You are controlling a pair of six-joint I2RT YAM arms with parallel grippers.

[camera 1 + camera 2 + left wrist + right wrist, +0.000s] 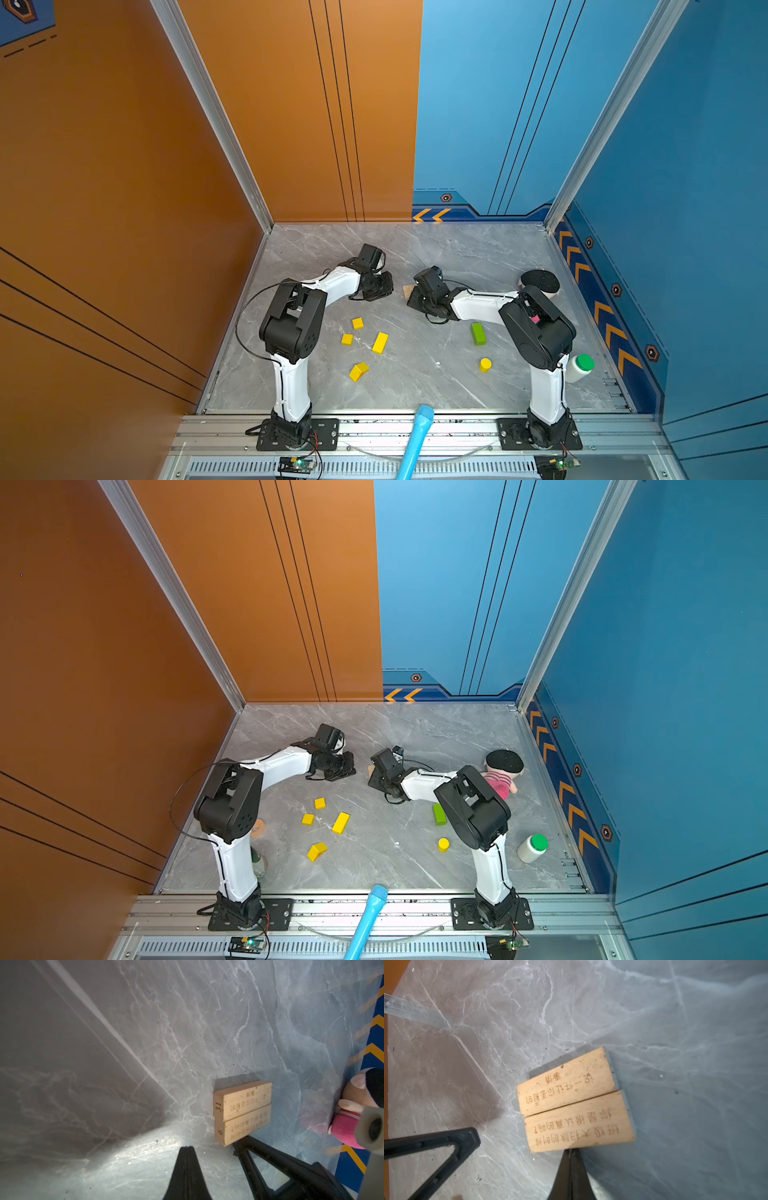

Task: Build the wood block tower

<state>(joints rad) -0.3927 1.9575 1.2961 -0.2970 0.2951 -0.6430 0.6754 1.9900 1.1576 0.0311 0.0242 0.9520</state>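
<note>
Eight blocks, all of them down on the table [436, 257]. Two are tan: plank 31 [245, 1097] and plank 6 [245, 1126] lie flat near the middle, towards the back, with their long edges touching and their printed faces up. In both top views the right arm hides most of them.

The other six lie singly nearer the front, well apart from the planks. On the left are two cubes [358, 323] [347, 339], one yellow bar [380, 343] and one roof piece [358, 371]. On the right are one green bar [478, 333] and one cylinder [485, 365].

The left gripper [187, 1148] is closed and empty, near the planks' numbered ends but not touching them. The right gripper [571, 1151] is closed too and holds nothing. Its tips are at plank 6's outer long edge and seem to touch it.

One bottle [579, 368] lies by the right arm's base. One doll [500, 777] lies behind that arm.
</note>
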